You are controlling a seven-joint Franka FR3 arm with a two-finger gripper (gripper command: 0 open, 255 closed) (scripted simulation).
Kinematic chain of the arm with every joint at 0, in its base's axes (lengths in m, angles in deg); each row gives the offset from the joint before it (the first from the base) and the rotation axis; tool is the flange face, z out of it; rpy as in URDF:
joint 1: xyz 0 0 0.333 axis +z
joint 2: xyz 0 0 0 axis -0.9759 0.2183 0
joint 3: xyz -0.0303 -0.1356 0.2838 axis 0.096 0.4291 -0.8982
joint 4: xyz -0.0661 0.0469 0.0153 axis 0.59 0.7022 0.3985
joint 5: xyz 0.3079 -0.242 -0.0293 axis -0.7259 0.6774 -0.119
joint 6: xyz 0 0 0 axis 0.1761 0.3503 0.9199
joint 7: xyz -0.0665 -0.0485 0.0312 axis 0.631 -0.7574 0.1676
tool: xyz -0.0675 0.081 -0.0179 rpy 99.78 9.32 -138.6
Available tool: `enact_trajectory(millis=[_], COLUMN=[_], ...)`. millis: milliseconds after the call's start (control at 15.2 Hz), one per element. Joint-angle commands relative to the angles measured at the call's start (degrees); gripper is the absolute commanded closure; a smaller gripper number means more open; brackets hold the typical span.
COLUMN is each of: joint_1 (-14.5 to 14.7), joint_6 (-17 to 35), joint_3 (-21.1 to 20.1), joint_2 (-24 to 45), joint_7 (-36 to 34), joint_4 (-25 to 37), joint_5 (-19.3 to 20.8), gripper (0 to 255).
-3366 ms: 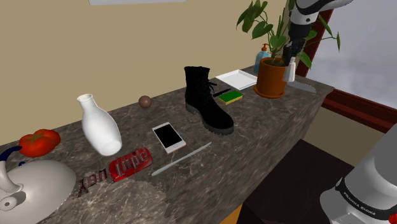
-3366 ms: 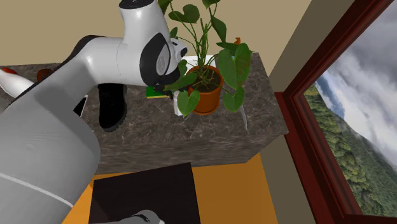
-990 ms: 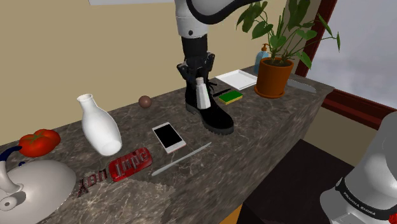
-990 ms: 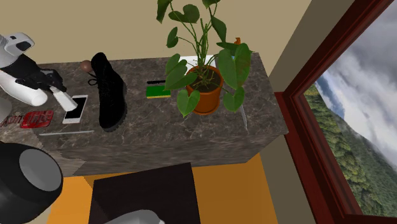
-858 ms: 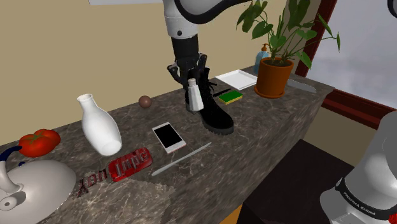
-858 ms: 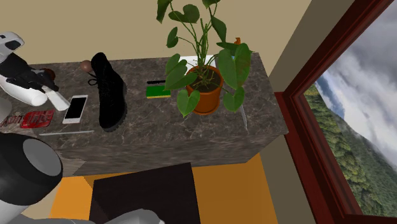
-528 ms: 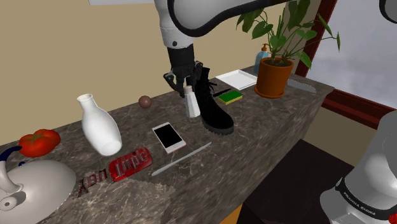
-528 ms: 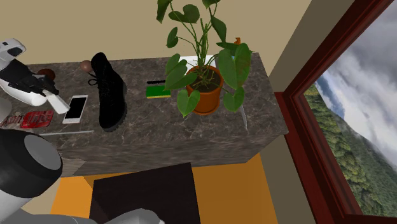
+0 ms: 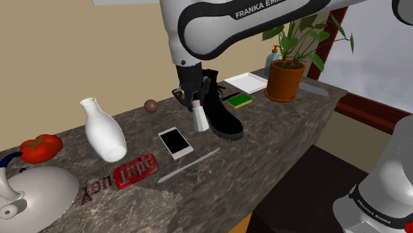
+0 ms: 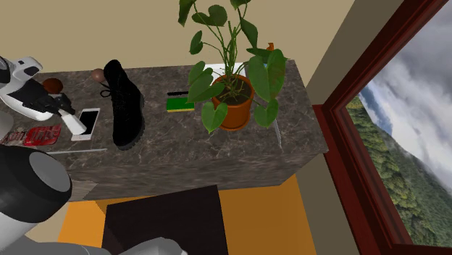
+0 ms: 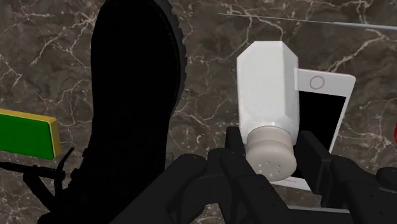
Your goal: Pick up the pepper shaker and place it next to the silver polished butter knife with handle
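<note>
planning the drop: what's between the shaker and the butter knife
In the shoulder view, a white smartphone lies flat between the gripped shaker and the butter knife.

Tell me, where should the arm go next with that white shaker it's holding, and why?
Probably carry the pepper shaker, clasped in the gripper, past the smartphone toward the butter knife: it hangs beside the black boot, short of the knife.
</note>
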Motion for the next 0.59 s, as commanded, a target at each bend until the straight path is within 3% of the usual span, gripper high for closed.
enact_trajectory(millis=[0,528], joint_1=[-0.05,-0.05], joint_6=[1.58,7.19], joint_3=[0.07,0.25], joint_2=[0.34,1.88], joint_7=[-0.18,-1.19], joint_4=[-1.22,-5.41], joint_5=[0.17,0.95], gripper=[255,255])
